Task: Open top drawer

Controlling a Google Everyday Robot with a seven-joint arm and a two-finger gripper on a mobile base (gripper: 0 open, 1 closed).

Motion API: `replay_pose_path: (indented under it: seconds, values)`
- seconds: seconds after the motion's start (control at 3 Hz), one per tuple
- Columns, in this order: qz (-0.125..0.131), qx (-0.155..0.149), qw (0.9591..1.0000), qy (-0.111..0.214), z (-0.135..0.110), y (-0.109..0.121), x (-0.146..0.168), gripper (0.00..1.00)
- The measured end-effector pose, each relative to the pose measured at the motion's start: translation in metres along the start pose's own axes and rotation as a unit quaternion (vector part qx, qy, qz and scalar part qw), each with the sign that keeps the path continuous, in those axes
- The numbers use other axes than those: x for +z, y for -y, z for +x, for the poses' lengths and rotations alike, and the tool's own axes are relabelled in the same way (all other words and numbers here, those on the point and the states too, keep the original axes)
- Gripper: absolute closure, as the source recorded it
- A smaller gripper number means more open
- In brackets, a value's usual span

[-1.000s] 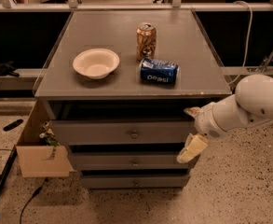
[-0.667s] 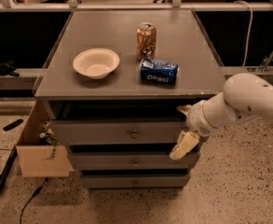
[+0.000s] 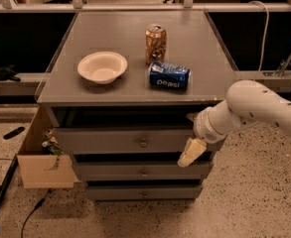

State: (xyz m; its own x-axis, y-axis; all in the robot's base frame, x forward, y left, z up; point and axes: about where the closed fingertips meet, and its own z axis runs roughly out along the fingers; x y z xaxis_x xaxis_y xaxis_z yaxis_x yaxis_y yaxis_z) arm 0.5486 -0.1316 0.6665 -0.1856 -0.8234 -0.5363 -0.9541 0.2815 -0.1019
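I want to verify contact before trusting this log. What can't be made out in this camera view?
1. Tool, by the top drawer's right end: whether it touches the front is unclear; the wrist overlaps it.
2. Drawer interior: camera view, hidden by the cabinet top and shadow.
3. Cardboard box contents: mostly hidden by its wall.
4. Arm: cut off by the right edge.
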Motion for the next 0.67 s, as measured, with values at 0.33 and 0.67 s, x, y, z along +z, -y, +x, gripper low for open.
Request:
replay_pose_path:
  seconds: [0.33, 0.67]
  values:
    - [0.003, -0.005, 1.0000, -0.005, -0.0021, 0.0097, 0.0060, 0.00]
    - [0.004, -0.006, 1.0000, -0.005, -0.0024, 0.0106, 0.0066, 0.23]
